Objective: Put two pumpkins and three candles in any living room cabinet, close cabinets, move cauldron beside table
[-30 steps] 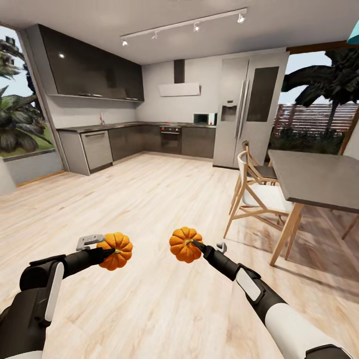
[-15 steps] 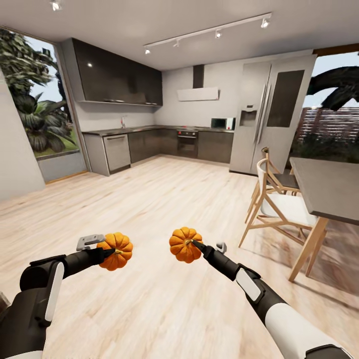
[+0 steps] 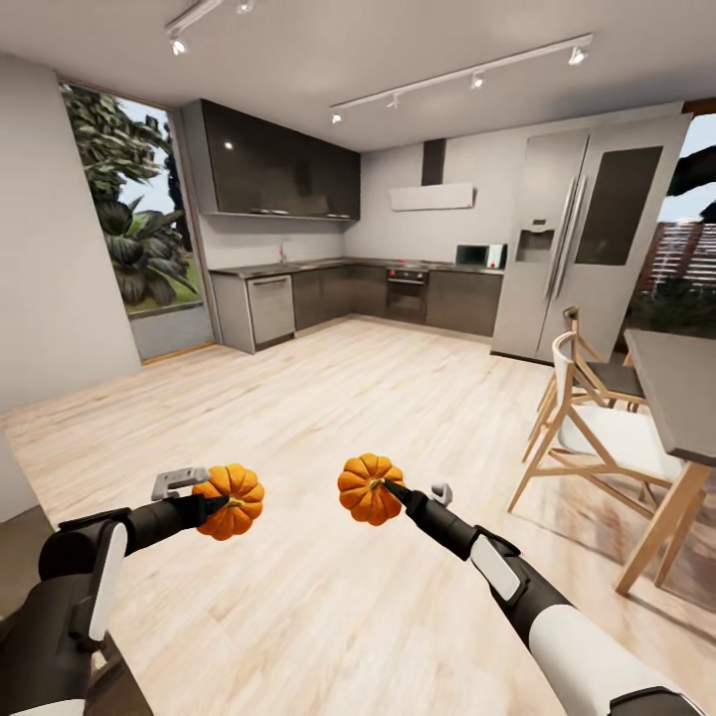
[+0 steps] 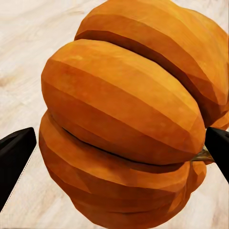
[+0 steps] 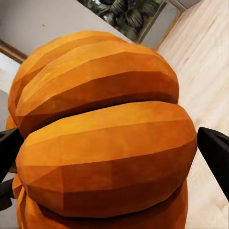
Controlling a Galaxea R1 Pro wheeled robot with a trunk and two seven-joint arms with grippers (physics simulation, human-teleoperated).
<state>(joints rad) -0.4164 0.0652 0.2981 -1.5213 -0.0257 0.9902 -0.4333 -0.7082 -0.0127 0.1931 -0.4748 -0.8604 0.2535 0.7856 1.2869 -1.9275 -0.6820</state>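
The whole view has swung over the last second: the fridge (image 3: pixel 587 239) and the dining table (image 3: pixel 686 388) have slid toward the right edge of the head view, while a plain grey wall (image 3: pixel 60 249) and the window with palms (image 3: pixel 139 219) have come in on the left; that is the robot turning to its left, not the furniture moving; the arms and their loads sit in the same place in the head view throughout. The left gripper (image 3: pixel 214 502) is clamped on the left pumpkin (image 3: pixel 231 500), its two dark fingertips (image 4: pixel 16 150) pressing either flank in the left wrist view; the right gripper (image 3: pixel 390 487) is likewise closed around the right pumpkin (image 3: pixel 368 487), with a black fingertip (image 5: pixel 214 148) at each side of the orange ribs (image 5: pixel 105 143) in the right wrist view; both fruits hang in the air above the pale wood floor (image 3: pixel 328 418), a little apart from each other. Ahead lie the kitchen units (image 3: pixel 328 293), the oven (image 3: pixel 408 290) and a wooden chair (image 3: pixel 587 418); none of that is where the load belongs. I judge this a carrying leg: the turn suggests the robot is hunting for the living room and its cabinet; until that comes into sight nothing can be set down, and the candles and the cauldron are jobs yet to come.
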